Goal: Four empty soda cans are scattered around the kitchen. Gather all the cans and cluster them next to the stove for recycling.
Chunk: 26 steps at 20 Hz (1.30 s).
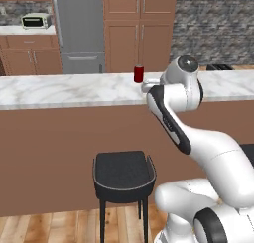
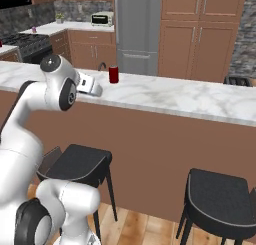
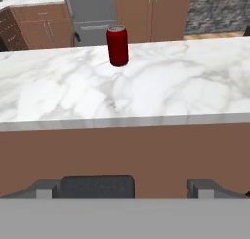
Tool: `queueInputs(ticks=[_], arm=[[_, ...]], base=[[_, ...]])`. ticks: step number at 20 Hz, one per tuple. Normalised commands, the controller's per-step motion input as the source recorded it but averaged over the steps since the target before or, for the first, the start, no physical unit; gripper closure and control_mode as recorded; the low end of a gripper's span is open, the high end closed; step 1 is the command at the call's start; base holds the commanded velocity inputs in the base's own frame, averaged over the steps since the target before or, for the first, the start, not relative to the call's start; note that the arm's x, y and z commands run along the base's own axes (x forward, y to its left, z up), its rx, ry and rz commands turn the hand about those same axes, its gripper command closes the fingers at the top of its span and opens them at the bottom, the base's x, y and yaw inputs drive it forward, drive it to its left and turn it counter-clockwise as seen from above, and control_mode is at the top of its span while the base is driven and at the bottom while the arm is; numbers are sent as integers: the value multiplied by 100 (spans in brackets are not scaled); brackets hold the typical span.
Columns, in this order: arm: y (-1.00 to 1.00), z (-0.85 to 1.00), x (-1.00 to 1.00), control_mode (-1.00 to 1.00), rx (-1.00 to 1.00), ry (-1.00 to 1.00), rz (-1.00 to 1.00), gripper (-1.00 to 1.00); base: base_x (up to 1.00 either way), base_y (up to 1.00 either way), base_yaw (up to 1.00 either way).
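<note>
Gripper (image 3: 124, 188) is being held wide open, empty. Red can (image 3: 117, 46) is being seen upright on the marble counter (image 3: 161, 91), well ahead of the fingertips, slightly left of centre. Risk: can is being tipped or rolled away if approached off-centre or too low.
</note>
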Motion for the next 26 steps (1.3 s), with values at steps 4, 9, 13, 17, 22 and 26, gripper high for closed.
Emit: queueInputs(ticks=[4, 9, 13, 17, 22, 26], arm=[[-5, 10, 28, -100, 0, 0, 0, -100], [0, 3, 38, -100, 0, 0, 0, -100], [0, 11, 37, -100, 0, 0, 0, -100], [-2, 17, 36, -100, 0, 0, 0, -100], [-4, 19, 35, -100, 0, 0, 0, -100], [-4, 13, 36, -100, 0, 0, 0, -100]], base=[[0, 0, 0], [0, 0, 0], [0, 0, 0], [0, 0, 0], [0, 0, 0], [0, 0, 0]])
